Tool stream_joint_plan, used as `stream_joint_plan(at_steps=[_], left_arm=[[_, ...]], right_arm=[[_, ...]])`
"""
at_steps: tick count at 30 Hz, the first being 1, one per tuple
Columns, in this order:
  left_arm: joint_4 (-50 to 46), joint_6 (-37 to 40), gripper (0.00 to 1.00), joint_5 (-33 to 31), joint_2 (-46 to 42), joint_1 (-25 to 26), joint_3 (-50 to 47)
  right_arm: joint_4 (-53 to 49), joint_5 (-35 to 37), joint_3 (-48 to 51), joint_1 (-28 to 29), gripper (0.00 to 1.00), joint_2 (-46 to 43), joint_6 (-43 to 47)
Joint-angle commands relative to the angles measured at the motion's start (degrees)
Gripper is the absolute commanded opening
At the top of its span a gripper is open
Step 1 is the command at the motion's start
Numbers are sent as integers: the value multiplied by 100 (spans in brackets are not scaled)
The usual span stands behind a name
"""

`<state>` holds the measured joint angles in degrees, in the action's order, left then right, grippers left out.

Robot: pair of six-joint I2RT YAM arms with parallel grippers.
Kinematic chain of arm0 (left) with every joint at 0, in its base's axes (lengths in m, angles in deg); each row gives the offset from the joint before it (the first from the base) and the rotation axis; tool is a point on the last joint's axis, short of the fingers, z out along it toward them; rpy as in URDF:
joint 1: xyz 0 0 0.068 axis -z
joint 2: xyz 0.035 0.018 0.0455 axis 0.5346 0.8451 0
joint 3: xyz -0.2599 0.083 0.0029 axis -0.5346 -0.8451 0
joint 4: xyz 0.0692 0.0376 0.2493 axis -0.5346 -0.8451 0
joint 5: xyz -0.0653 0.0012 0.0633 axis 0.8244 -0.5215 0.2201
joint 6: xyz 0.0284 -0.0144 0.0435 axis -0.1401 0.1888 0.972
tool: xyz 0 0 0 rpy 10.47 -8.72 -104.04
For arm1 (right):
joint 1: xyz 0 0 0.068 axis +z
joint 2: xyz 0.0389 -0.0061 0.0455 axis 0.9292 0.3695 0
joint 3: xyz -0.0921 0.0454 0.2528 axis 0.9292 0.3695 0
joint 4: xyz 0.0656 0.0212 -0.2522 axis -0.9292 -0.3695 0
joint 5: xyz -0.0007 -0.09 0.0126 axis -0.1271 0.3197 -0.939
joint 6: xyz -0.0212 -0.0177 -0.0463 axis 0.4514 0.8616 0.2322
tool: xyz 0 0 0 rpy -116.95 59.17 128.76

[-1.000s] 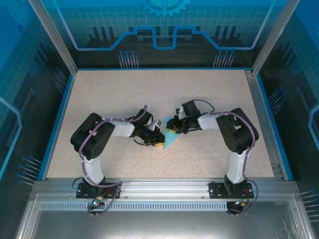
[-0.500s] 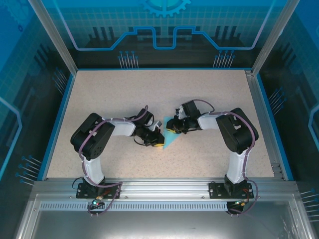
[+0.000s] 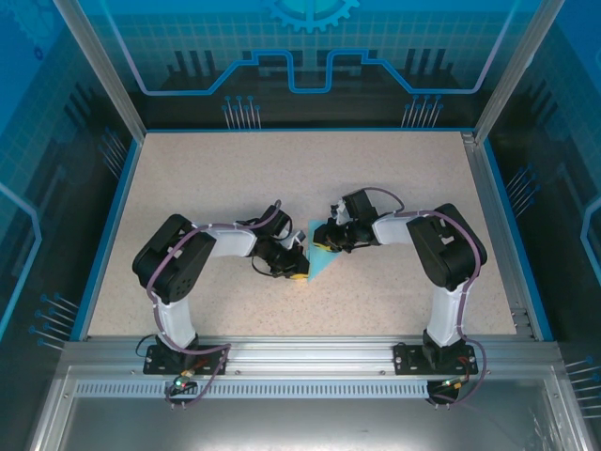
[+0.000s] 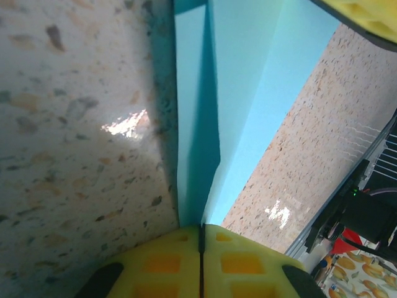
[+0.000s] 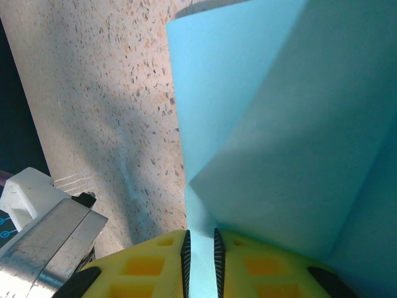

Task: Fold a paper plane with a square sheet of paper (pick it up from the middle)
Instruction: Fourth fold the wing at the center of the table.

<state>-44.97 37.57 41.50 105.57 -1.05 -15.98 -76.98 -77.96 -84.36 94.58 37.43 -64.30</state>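
- Top view: my left claw (image 3: 295, 270) and my right claw (image 3: 325, 242) meet at the middle of the bench (image 3: 207, 178), one on each side of the folded sheet of paper (image 3: 321, 261).
- Left wrist: my left claw (image 4: 201, 242) is clamped tight. Its yellow pads (image 4: 242, 261) pinch the sheet's creased tip, and the rest of the sheet stretches away over the speckled bench.
- Right wrist: my right claw (image 5: 200, 248) is part open at the sheet's edge, with the paper showing in the narrow slot between its pads, not gripped.
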Motion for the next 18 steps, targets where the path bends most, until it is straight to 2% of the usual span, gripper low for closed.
stream_joint_plan(at_steps=[1,10,18], left_arm=[[-593,143,7,-120,14,81,112],[-852,258,17,-275,-22,134,165],[-1002,311,9,-363,40,184,215]], right_arm=[[-365,283,176,54,21,313,109],[-378,275,177,55,21,351,106],[-349,280,194,58,21,386,91]])
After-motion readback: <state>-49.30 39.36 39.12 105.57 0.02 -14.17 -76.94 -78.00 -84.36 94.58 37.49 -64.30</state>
